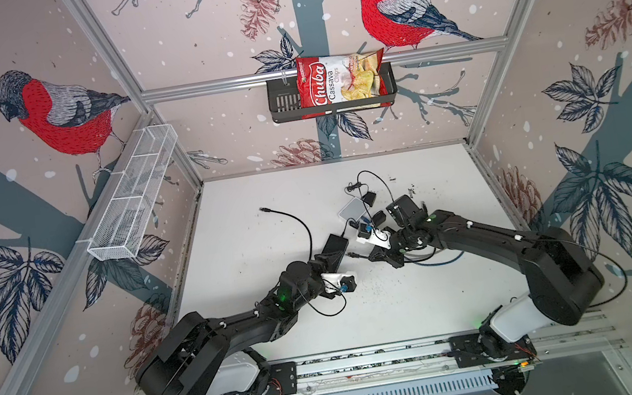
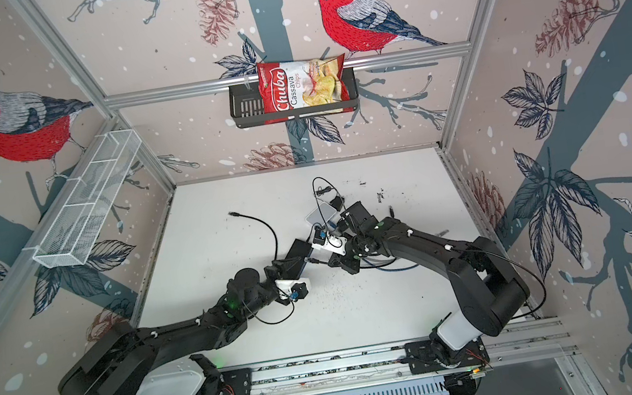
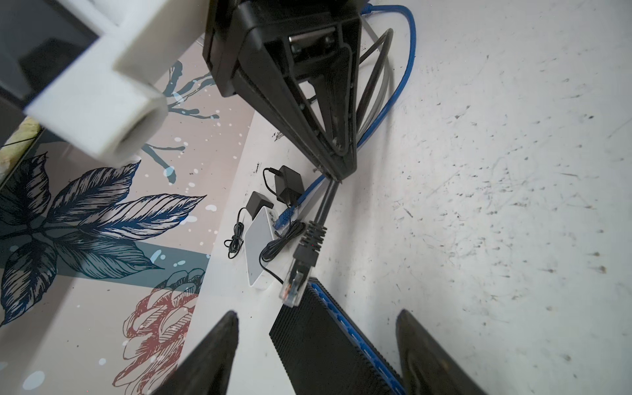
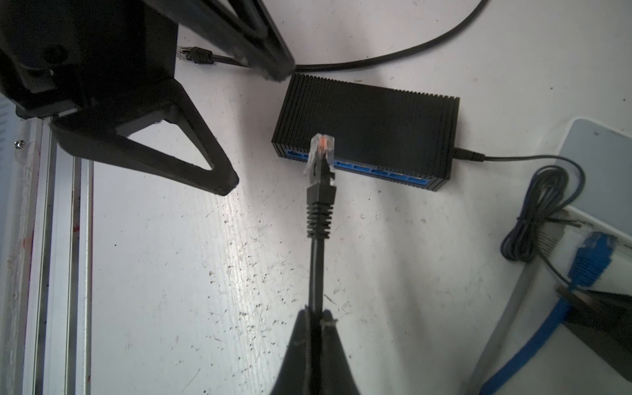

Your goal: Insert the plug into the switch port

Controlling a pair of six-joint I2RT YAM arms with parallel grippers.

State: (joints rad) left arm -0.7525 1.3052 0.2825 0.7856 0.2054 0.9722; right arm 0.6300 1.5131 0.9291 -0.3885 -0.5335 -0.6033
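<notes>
Only the wrist views show the blue holes. The plug points lengthwise at them, just before the switch. The right gripper pinches its cable; the left gripper is open beside the switch.

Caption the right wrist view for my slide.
Right claw grips the black cable; plug faces the switch, not yet inserted.
</notes>
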